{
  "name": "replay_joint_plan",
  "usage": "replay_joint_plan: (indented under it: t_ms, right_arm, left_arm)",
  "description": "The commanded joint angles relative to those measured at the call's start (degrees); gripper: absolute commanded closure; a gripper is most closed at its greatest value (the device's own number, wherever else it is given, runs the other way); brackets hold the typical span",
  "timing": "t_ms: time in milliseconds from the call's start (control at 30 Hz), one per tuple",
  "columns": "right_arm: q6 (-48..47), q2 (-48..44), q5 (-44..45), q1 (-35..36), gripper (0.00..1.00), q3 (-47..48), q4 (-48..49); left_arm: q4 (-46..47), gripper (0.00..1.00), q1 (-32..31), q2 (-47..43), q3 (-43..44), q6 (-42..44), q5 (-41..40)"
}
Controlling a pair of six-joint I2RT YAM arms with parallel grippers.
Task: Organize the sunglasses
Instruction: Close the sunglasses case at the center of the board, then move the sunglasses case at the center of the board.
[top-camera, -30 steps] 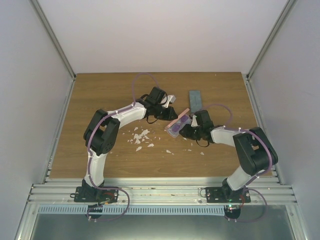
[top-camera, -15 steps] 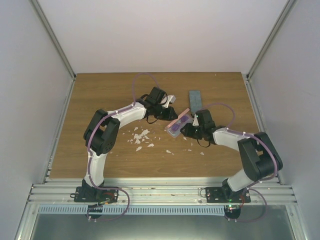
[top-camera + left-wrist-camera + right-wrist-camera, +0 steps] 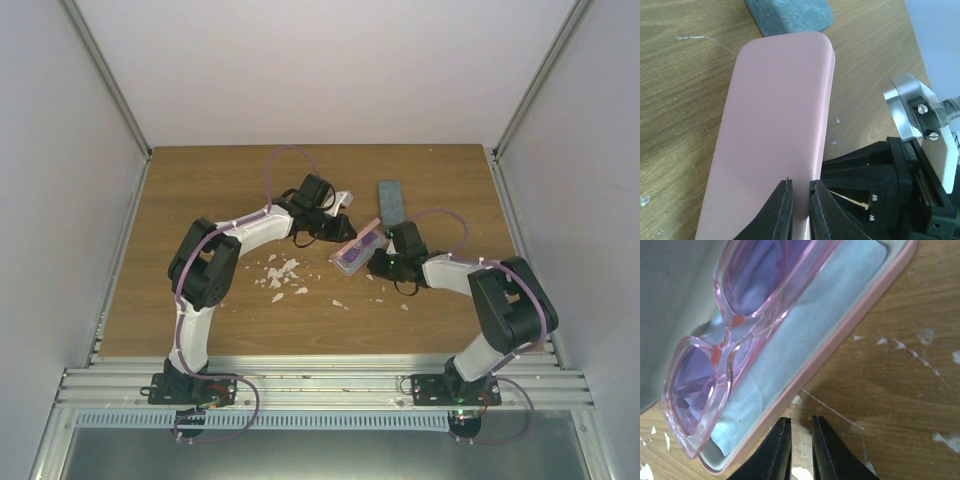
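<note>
The pink sunglasses (image 3: 735, 325) lie inside the open pink case (image 3: 850, 325), on a light blue cloth (image 3: 805, 325). From above they show at mid-table (image 3: 358, 248). My left gripper (image 3: 800, 192) is shut on the edge of the case's pink lid (image 3: 775, 125) and holds it raised; it shows from above (image 3: 343, 228) just behind the case. My right gripper (image 3: 801, 427) is shut and empty, low over the wood, right beside the case's near rim; from above (image 3: 376, 262) it is at the case's right. The black sunglasses are out of view.
A closed blue-grey case (image 3: 392, 203) lies behind the pink one and shows at the top of the left wrist view (image 3: 790, 15). Several white flakes (image 3: 280, 272) are scattered on the wooden table (image 3: 200, 190) left of the case. Side walls enclose the table.
My right gripper has shifted slightly to the right along the case's near side, and its elbow swung out and back. The left arm and the lid have not visibly moved.
</note>
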Motion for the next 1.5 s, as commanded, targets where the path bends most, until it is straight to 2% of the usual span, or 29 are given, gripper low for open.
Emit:
replay_joint_plan:
  t_ms: [0, 333, 567, 633, 767, 900, 1133, 1333, 1467]
  right_arm:
    - [0.47, 2.91, -0.66, -0.24, 0.87, 1.42, 1.25]
    - [2.13, 2.47, -0.55, -1.15, 0.90, 0.58, 2.93]
    - [3.42, -6.62, 11.94, -1.22, 0.89, -1.01, -4.04]
    - [3.14, -9.13, 15.07, -1.17, 0.82, -0.73, -6.52]
    - [1.38, -10.61, 17.08, -0.68, 0.53, 1.16, -9.40]
    - [0.63, -6.43, 19.61, 2.38, 0.27, 5.87, -11.79]
    - [1.93, 3.83, 27.63, 9.48, 0.01, 17.93, -17.10]
    - [2.56, 13.59, 36.36, 13.89, 0.00, 26.87, -24.27]
    - [2.71, 15.50, 40.43, 15.20, 0.00, 27.97, -27.51]
  left_arm:
    - [-1.51, 0.88, -1.11, 2.98, -0.53, 0.79, 1.86]
    - [-1.59, 0.89, -1.47, 4.57, -0.52, -0.12, 2.58]
    - [-1.72, 0.86, -1.47, 1.84, -0.20, -0.43, -0.16]
    - [-1.58, 0.82, -1.42, -0.55, -0.21, -0.32, -2.19]
    - [-0.38, 0.71, -1.08, -5.57, -2.03, -1.55, -8.29]
    - [2.01, 0.63, -0.67, -11.81, -7.18, -4.14, -15.38]
    - [4.06, 0.60, 2.55, -23.23, -19.68, -9.04, -23.14]
    - [4.37, 0.60, 6.25, -29.68, -27.07, -10.96, -24.52]
    - [4.43, 0.60, 7.37, -30.43, -28.88, -10.76, -23.97]
